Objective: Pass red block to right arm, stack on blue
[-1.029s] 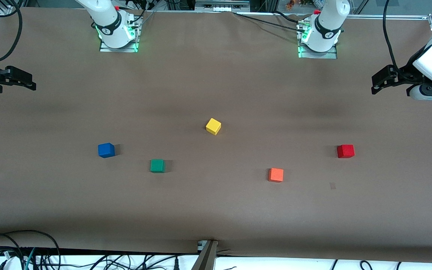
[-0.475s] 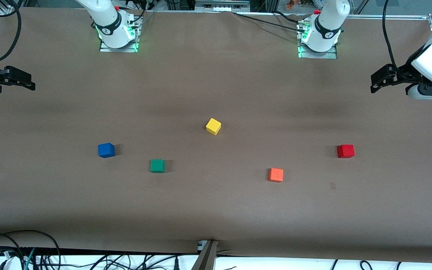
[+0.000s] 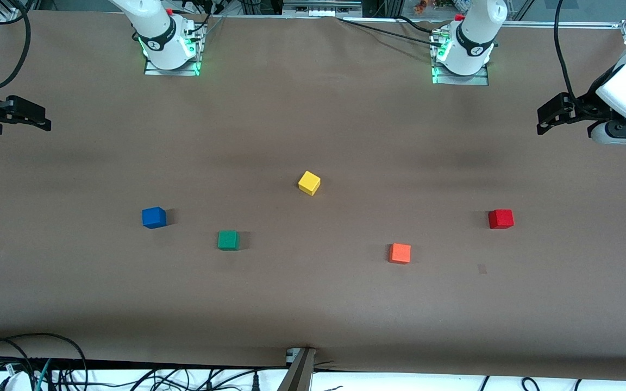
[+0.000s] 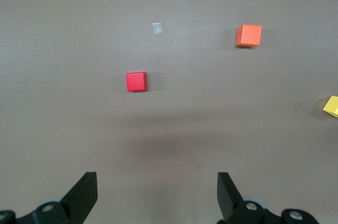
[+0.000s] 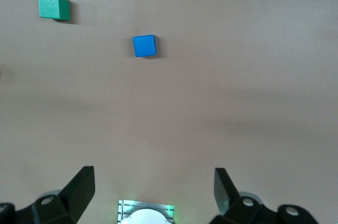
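Five cubes lie apart on the brown surface, none yet touched. The red block sits at mid-right of the front frame, the blue at mid-left. The left hand hangs open at the right edge; the right hand waits open at the left edge. Risks as I judge them: the left hand could take the orange cube, lower right of centre, for the red; a loose handover could drop the block; an off-centre release could knock the blue or topple the stack.
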Robot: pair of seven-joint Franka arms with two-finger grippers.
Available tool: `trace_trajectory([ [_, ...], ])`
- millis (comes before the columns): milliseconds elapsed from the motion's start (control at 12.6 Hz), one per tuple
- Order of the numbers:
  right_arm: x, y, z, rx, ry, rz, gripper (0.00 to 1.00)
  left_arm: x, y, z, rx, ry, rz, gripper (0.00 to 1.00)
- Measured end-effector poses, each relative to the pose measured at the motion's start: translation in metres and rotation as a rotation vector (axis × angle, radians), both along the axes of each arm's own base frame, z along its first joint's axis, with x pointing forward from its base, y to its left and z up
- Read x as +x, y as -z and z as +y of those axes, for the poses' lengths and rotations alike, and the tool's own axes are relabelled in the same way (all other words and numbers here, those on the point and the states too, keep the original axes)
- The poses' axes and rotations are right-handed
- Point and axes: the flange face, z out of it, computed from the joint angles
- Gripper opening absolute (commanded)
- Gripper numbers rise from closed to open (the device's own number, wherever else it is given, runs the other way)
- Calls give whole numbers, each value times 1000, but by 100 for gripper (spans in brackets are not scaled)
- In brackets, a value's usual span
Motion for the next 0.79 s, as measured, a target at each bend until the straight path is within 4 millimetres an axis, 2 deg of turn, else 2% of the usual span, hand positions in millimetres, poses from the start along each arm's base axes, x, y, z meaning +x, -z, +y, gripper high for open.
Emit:
trace_trajectory([
  [792,0,0,0,0,1,1,100,0,1,6,1,-10,9,100],
])
